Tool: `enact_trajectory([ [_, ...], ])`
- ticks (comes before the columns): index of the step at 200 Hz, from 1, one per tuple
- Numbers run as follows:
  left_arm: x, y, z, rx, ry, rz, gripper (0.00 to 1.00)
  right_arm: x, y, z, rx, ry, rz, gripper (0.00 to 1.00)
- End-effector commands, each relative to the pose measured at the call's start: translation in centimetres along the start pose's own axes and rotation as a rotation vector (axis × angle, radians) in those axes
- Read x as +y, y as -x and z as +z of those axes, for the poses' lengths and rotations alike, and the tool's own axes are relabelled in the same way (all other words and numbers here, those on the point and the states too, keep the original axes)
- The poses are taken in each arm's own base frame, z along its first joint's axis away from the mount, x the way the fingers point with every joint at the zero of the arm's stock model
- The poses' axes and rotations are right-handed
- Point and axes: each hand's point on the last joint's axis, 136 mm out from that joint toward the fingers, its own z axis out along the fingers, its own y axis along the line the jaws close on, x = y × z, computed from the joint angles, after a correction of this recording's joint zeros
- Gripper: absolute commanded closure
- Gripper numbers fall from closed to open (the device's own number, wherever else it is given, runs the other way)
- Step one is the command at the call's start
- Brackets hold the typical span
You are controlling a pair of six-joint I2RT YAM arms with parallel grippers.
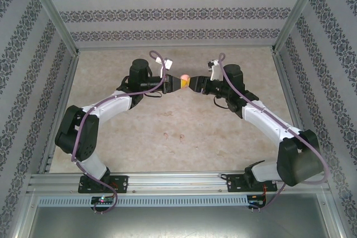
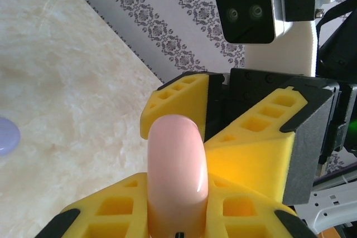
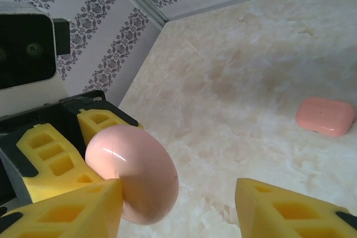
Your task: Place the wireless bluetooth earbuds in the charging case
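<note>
**A:** Where was the pink case (image 1: 185, 77) found, relative to the fingers?

**B:** It was clamped between the yellow fingers (image 2: 111, 210) of the left gripper (image 1: 179, 81) and held off the table (image 1: 234, 137). Its rounded end was pushed out past their tips.

**A:** How was the left arm (image 1: 106, 107) posed?

**B:** It was bent outward at the elbow, and its forearm was reached in toward the middle of the table's far half.

**A:** And the right gripper (image 1: 196, 83)?

**B:** Its jaws were seen parted around the case's free end. One finger was set just beside the case, though contact could not be told. The other was separated from it by a clear gap.

**A:** The right arm (image 1: 268, 121)?

**B:** It was folded as a mirror of the left, so the grippers were brought tip to tip.

**A:** Was anything else noted?

**B:** A coral case (image 3: 325, 116) was seen lying flat on the table. A purple thing (image 2: 6, 137) was cut off by a picture's edge.
</note>
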Motion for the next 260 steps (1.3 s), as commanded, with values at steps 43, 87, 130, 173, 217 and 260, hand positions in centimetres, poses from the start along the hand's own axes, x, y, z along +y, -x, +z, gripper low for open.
enact_trajectory([
  [43,-4.5,2.4,-1.0,-0.03,-0.091,0.128,1.0,-5.3,0.2,-0.7,-0.043,-0.087,0.123,0.47],
  [87,-4.0,2.3,-0.7,-0.029,-0.093,0.116,1.0,-0.7,0.7,-3.0,-0.063,0.052,0.073,0.47],
  [130,-4.0,2.5,-0.6,-0.035,-0.098,0.113,1.0,2.9,1.2,-3.2,-0.071,0.113,0.021,0.52],
  [173,-4.2,2.7,-0.6,-0.037,-0.099,0.116,1.0,4.0,1.6,-2.1,-0.062,0.129,0.008,0.57],
  [217,-4.3,2.7,-0.6,-0.038,-0.103,0.114,1.0,3.4,1.7,-1.3,-0.062,0.106,0.02,0.61],
  [260,-4.7,2.9,-0.7,-0.04,-0.107,0.121,1.0,2.7,1.5,-0.7,-0.051,0.094,0.033,0.63],
])
